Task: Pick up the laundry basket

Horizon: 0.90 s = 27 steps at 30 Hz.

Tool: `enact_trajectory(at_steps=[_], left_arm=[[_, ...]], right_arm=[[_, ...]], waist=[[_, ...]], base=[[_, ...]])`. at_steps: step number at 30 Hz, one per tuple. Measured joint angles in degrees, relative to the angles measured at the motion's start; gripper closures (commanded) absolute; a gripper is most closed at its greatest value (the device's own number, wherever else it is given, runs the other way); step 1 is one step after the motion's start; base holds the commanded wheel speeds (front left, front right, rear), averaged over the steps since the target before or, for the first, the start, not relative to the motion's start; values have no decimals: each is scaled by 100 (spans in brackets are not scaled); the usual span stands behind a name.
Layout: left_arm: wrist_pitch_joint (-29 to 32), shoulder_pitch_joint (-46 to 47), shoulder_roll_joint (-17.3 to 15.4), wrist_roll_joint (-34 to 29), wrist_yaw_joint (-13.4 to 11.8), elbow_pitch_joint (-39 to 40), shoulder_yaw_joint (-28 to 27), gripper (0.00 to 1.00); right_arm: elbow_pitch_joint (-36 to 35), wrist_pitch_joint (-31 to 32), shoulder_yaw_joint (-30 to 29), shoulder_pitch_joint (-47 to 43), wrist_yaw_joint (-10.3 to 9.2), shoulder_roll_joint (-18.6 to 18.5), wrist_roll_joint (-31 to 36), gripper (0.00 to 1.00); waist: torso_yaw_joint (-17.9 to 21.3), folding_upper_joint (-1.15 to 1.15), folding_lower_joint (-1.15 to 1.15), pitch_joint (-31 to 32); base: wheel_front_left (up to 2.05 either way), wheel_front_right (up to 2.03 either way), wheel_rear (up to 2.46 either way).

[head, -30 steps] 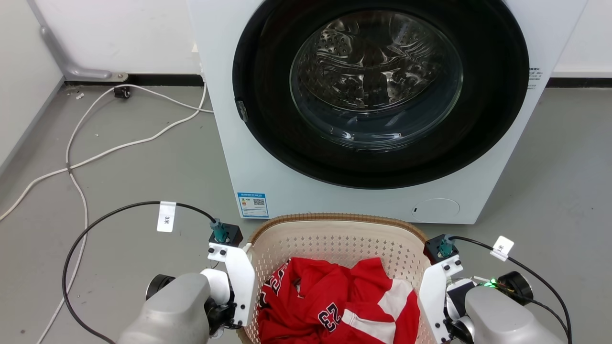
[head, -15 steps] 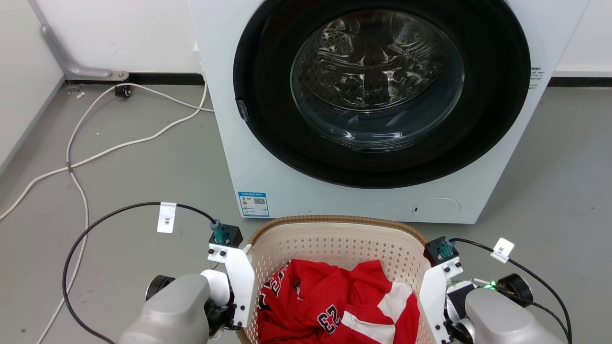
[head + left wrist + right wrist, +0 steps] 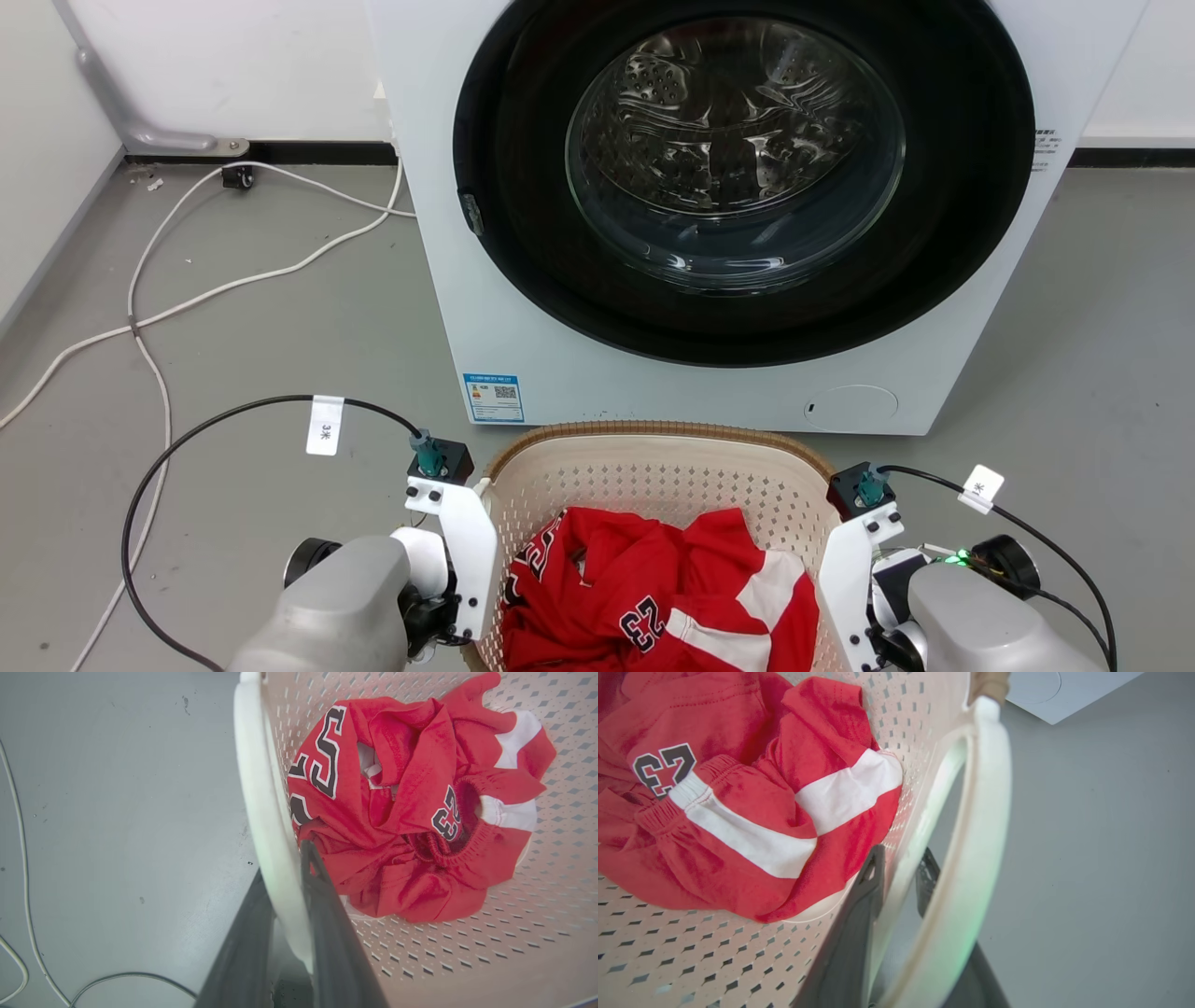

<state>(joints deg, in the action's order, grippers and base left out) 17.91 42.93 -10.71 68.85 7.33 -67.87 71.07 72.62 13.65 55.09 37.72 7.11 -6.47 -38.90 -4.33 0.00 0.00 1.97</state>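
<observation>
Head view: the basket point(image 3: 653, 431) sits right in front of the washer point(image 3: 560, 355), low against its front panel, with a red jersey point(image 3: 644, 588) piled inside. Left arm point(image 3: 345, 597) and right arm point(image 3: 971, 607) flank it on the side away from the washer. Can't tell from here if it's off the floor point(image 3: 280, 327) yet.

Left wrist view: left hand point(image 3: 282, 858) is pinched on the white left handle point(image 3: 257, 788), one finger outside, one on the jersey side.

Right wrist view: right hand point(image 3: 900, 854) is closed on the white right handle. One finger is inside, the other is poked through the right handle point(image 3: 985, 835) loop.

My worry is that both grips are thin pinches on smooth plastic. If one arm rises faster, the basket tips and the jersey slides, shifting the weight. The loops could also flex or slip out of the fingers. And the rim is so close to the washer that any forward swing knocks into it.
</observation>
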Motion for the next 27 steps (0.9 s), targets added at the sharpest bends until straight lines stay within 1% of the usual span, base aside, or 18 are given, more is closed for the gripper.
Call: enact_trajectory(at_steps=[27], left_arm=[[-19,12,-4,91,0,7,102,100]], right_arm=[[73,-80,441,59,0,-25,-401,100]], waist=[[-26,0,0,35]], base=[[0,0,0]])
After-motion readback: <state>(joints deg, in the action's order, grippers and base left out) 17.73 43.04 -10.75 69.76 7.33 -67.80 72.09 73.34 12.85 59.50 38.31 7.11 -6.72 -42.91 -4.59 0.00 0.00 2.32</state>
